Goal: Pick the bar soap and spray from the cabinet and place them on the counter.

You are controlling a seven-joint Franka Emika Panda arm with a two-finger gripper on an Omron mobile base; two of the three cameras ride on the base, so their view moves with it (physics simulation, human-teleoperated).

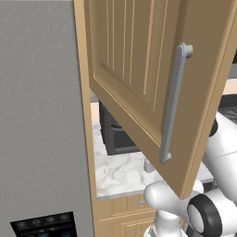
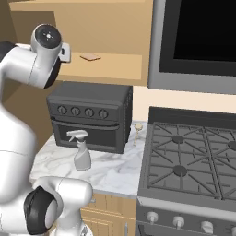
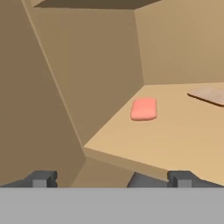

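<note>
Pink bar soap (image 3: 144, 109) waits on the cabinet (image 3: 175, 131) shelf.
It lies ahead of the gripper (image 3: 111, 178), slightly right, long axis pointing away; jaws wide, empty.

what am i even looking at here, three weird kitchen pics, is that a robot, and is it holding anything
Yes, it is a white robot arm on a driving base in a computer-drawn kitchen. Two pictures come from cameras on the base, behind the arm to its left and right. The third comes from a camera on the hand, looking along the gripper, whose two dark tips stand wide apart and hold nothing.

The left base view shows the cabinet door swung open. In the hand view, a pink bar soap lies on the cabinet shelf, ahead of the gripper and untouched.

In the right base view, the spray bottle stands upright on the marble counter in front of a dark toaster oven, beside the stove.
</note>
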